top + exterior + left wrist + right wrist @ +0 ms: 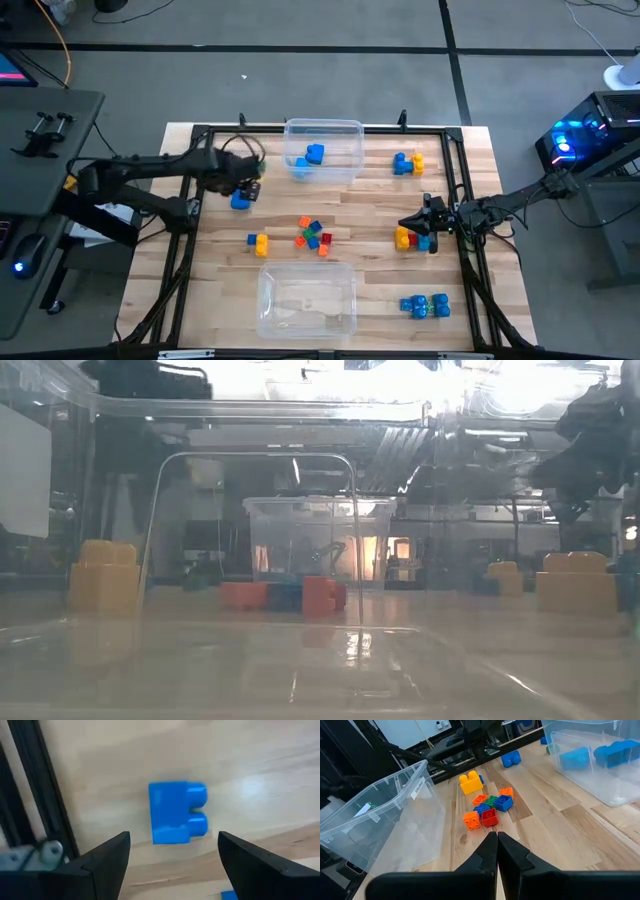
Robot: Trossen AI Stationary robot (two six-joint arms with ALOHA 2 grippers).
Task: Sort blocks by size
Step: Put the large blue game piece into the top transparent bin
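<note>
1. Grey floor surrounds the wooden table [380, 200], which carries a black frame [455, 170] along its edges; we see a side desk [40, 130] at the left and a blue-lit box [575, 140] at the right.
2. Two clear bins sit on the table: the far bin [345, 135] holds two blue blocks [309, 158], while the near bin [305, 300] looks empty to us.
3. Between the bins we find a cluster of tiny cubes [313, 237], with a small blue and yellow pair [257, 241] just beside it.
4. On the right side we spot a blue and yellow group [407, 163] near the far edge and a blue group [425, 306] near the front.
5. Our left gripper [243, 187] hangs spread open over a single blue block [176, 812] lying on the wood, not touching it.
6. Our right gripper [412, 228] is closed with nothing between its fingers [487, 852], next to a yellow, blue and red pile [410, 240].
</note>
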